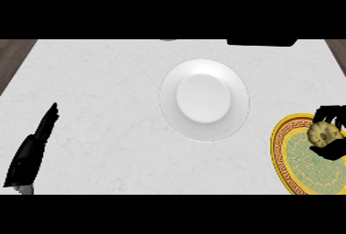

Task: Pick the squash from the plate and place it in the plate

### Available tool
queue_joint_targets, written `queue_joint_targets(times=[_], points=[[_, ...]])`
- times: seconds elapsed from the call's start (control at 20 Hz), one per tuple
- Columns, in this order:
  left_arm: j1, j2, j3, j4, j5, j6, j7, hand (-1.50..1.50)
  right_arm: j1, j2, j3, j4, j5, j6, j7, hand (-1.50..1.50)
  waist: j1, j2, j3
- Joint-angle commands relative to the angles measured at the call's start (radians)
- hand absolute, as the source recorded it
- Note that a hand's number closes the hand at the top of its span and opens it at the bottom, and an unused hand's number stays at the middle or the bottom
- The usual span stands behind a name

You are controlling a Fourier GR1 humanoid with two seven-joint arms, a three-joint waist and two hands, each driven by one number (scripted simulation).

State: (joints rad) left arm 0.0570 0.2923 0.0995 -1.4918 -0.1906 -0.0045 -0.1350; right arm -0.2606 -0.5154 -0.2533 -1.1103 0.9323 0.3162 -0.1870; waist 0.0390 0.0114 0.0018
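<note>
A pale yellow ridged squash (322, 132) lies on the yellow and green patterned plate (297, 169) at the right edge. My right hand (331, 148) is over that plate, its fingers and thumb curled round the squash from above and below. A white plate (202, 98) with nothing on it stands in the middle of the counter, to the left of the squash. My left hand (34, 144) rests at the lower left, fingers straight and pointing up, far from both plates.
The white marbled counter (101, 91) spreads between the hands. A dark object (262, 42) sits at the far edge, right of centre. Dark wooden floor (13, 55) shows past the counter's left and right sides.
</note>
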Motion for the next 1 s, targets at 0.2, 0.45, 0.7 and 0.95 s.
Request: queue_joint_targets(times=[0.2, 0.45, 0.7, 0.95], points=[[-0.008, -0.001, 0.023, 0.004, 0.006, -0.004, 0.011, 0.0, -0.218, -0.051, -0.1, 0.302, 0.037, -0.28, -0.044, 1.5, -0.017, -0.005, 0.0], [0.011, 0.004, 0.022, 0.014, -0.002, -0.014, 0.009, 0.0, -0.205, -0.023, -0.14, 0.162, -0.016, -0.409, -0.091, 1.5, -0.038, -0.013, -0.002], [0.017, 0.036, 0.069, 0.0, 0.022, -0.027, 0.006, 0.0, -0.235, -0.016, -0.129, -0.058, -0.141, -0.268, -0.17, 1.5, -0.055, -0.021, -0.003], [0.085, -0.013, 0.026, -0.047, -0.014, 0.001, -0.016, 0.0, -0.212, 0.038, -0.101, -0.268, -0.269, -0.089, -0.128, 1.5, -0.052, -0.022, -0.003]])
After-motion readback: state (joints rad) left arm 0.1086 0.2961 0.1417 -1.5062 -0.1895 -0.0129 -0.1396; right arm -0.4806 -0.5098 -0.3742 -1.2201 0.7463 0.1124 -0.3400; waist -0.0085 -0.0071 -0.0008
